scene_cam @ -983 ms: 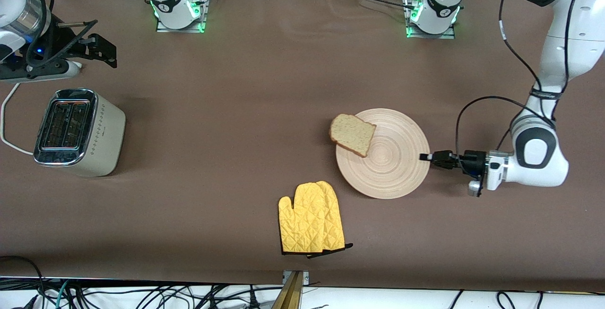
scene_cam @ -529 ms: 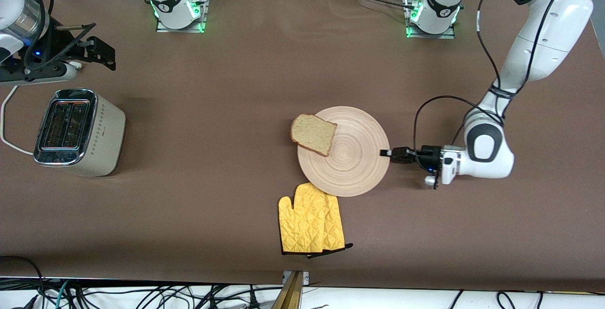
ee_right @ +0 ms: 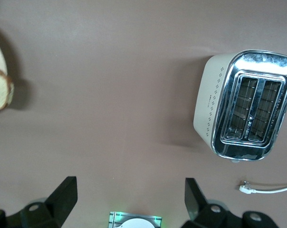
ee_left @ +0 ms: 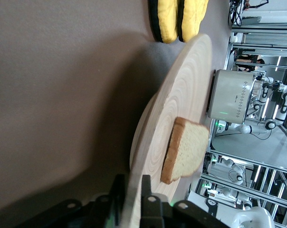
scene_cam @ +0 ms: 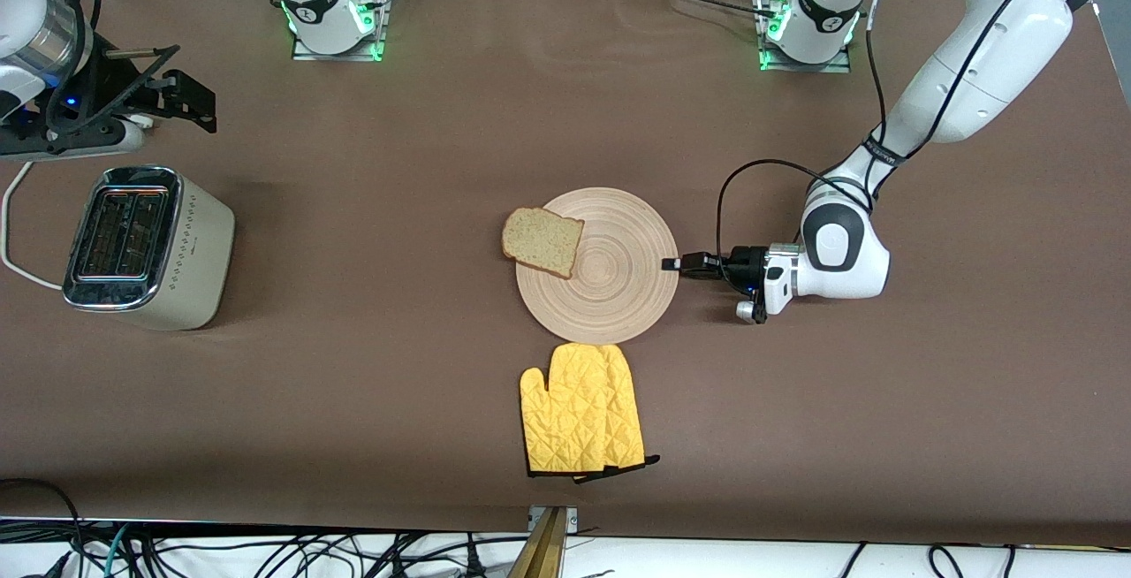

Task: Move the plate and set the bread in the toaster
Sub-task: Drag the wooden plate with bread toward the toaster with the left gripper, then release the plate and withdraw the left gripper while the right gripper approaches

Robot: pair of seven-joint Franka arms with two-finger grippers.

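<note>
Since a second ago your left gripper (scene_cam: 671, 264), clamped on the plate (scene_cam: 610, 282), has slid it and the bread (scene_cam: 542, 241) toward the toaster (scene_cam: 146, 247), while the wide-open right gripper (ee_right: 129, 197) waits above it, toasting undone.

No readable text, number or sign shows in any view. The toaster (ee_right: 243, 104) carries a tiny dark mark on its cream side, perhaps a brand name, but too small to read; in the front view the same toaster (scene_cam: 146, 247) shows only a faint smudge there.
</note>
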